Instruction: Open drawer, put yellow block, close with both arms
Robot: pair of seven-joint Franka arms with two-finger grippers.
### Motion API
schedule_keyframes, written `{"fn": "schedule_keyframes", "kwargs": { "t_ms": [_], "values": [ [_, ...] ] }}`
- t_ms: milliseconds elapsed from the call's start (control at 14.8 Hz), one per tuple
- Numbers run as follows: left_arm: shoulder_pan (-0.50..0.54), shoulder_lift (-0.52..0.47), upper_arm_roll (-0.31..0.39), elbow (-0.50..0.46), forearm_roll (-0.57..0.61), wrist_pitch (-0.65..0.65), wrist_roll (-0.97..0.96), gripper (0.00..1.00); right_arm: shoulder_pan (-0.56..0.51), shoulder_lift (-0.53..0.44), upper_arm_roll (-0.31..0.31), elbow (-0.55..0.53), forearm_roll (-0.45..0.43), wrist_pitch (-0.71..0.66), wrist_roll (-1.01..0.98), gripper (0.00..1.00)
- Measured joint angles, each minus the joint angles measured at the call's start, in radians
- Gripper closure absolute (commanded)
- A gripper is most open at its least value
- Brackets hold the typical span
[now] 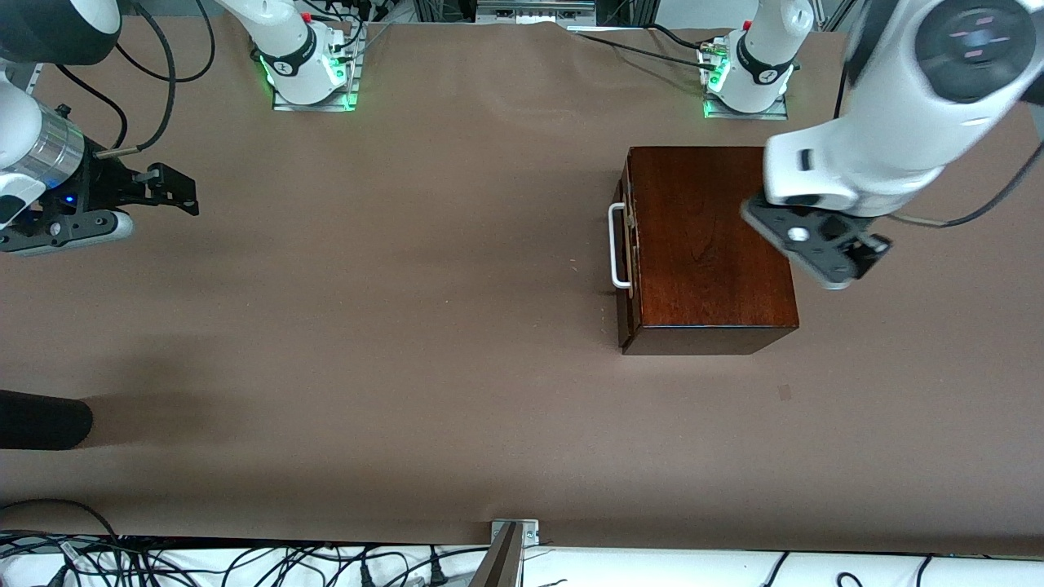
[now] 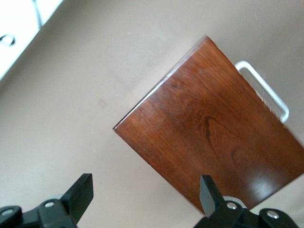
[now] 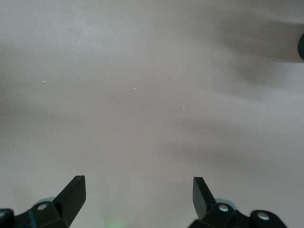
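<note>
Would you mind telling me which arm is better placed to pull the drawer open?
Left. The left hand hangs open over the wooden box, the nearer of the two to the drawer's white handle; the right hand waits open at the table's other end.

Brown paper-covered table (image 1: 424,326) fills view — soft shadows across it. White ledge (image 1: 652,567) along near edge, black cables (image 1: 245,562) tangled on it — metal bracket (image 1: 514,530) at middle.

light: even, bright overhead | shadows: soft, broad on tabletop (image 1: 424,326) at 9 o'clock in front view | glare: sheen on box (image 1: 710,244) top | blur: left arm (image 1: 889,122) smeared; right wrist view hazy, washed-out
</note>
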State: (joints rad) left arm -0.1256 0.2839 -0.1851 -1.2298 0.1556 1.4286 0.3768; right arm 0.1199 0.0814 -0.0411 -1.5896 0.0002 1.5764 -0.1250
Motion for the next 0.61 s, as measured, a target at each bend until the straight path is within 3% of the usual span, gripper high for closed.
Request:
{"fn": "schedule_keyframes", "kwargs": {
  "t_ms": [270, 607],
  "values": [
    [0.041, -0.159, 0.131, -0.197, -0.141, 0.129, -0.177, 0.00, 0.000, 0.000, 0.000, 0.000, 0.000, 0.000, 0.000, 0.00],
    [0.046, -0.292, 0.209, -0.361, -0.150, 0.182, -0.286, 0.00, 0.000, 0.001, 0.000, 0.000, 0.000, 0.000, 0.000, 0.00]
  ]
}}
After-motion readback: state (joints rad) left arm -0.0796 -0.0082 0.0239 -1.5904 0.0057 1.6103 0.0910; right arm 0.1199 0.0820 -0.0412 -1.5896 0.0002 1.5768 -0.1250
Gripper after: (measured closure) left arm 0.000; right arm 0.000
